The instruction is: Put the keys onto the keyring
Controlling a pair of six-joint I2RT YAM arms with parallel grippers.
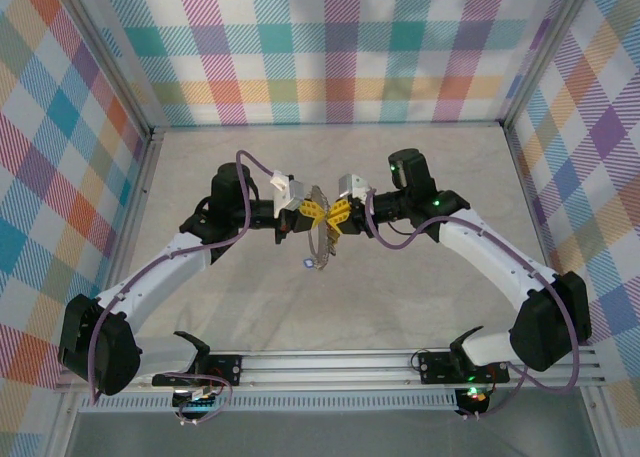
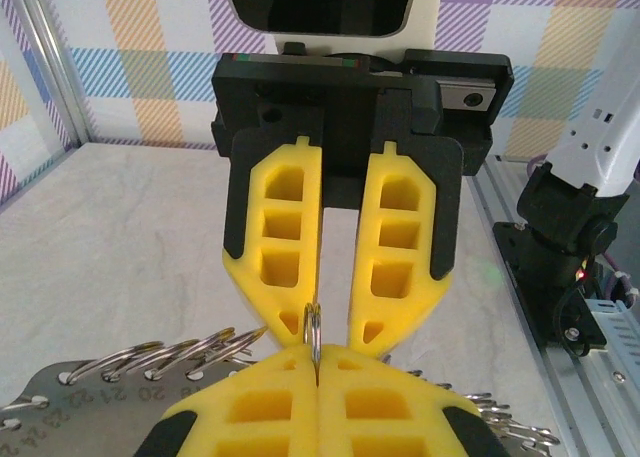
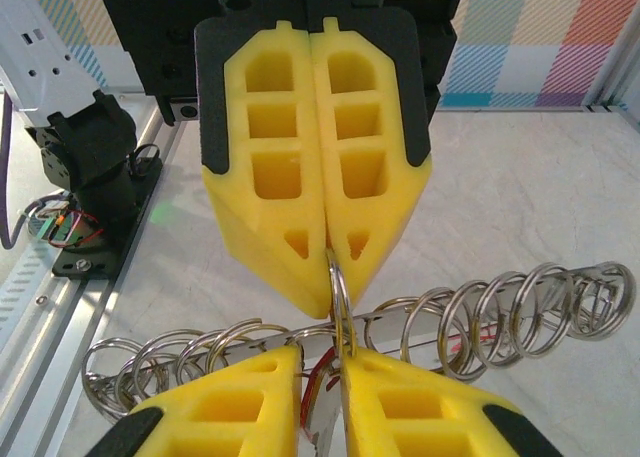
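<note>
Setting: pale marbled table inside plaid walls; 2 arms reach in from the near rail and meet nose to nose above the middle of the table.
Left gripper: yellow fingers pressed flat together with no gap. They pinch 1 small split ring at the very tips, and it stands upright, edge-on, out of the seam.
Right gripper: faces the left one, tips almost touching it. Its 2 yellow fingers stand a narrow way apart, with the pinched split ring in the gap between them. Whether either pad touches that ring cannot be told.
Keyring: flat grey metal hoop, hanging below the 2 grippers. From above it reads as a thin arc running under the meeting fingertips. Stamped numbers run along its band in the left wrist view.
Row of rings: many small split rings threaded along the hoop's band, fanning out to both sides of the grippers. The pinched one stands in line with them.
Keys: 1 small blue-and-white tag hangs at the hoop's low end in the top view, below the left fingers; too small to read. A red sliver shows low between the right fingers, too hidden to name.
</note>
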